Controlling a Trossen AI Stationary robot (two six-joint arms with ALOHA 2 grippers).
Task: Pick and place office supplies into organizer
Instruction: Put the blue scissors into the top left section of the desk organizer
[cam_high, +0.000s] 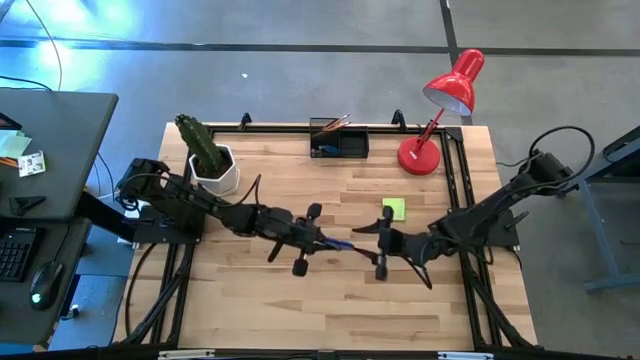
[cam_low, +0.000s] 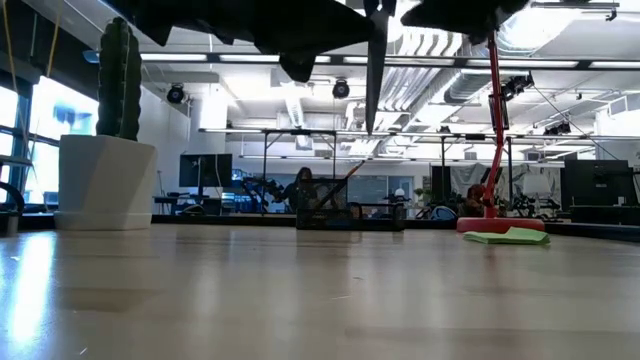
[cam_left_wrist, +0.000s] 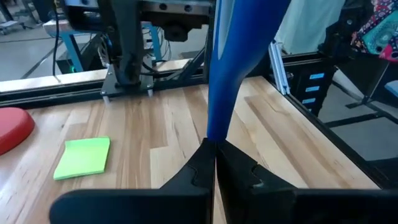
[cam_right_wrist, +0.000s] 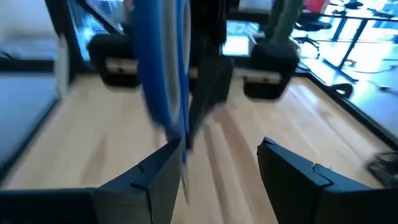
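Observation:
My left gripper (cam_high: 322, 240) hovers over the table's middle, shut on the blue-handled scissors (cam_high: 341, 244). In the low view the scissors' dark blade (cam_low: 374, 70) points down, well above the tabletop. My right gripper (cam_high: 378, 243) faces it from the right, open (cam_right_wrist: 221, 155), with the blue handle (cam_right_wrist: 165, 74) just in front of one finger; whether it touches cannot be told. The lime-green sticky pad (cam_high: 394, 208) lies flat on the table behind them. The black organizer (cam_high: 338, 140) stands at the far edge with pencils sticking up in it. My left gripper pinches the scissors' blue handle (cam_left_wrist: 219, 127) between its two fingers, which come level from the table's left. The handle runs on past the fingertips toward my right gripper. The scissors are lifted clear of the table.
A red desk lamp (cam_high: 440, 120) stands at the far right, its base beside the organizer. A cactus in a white pot (cam_high: 212, 158) stands at the far left. Black frame rails (cam_high: 460, 170) run along the table's edges. Bare wood lies toward the near edge.

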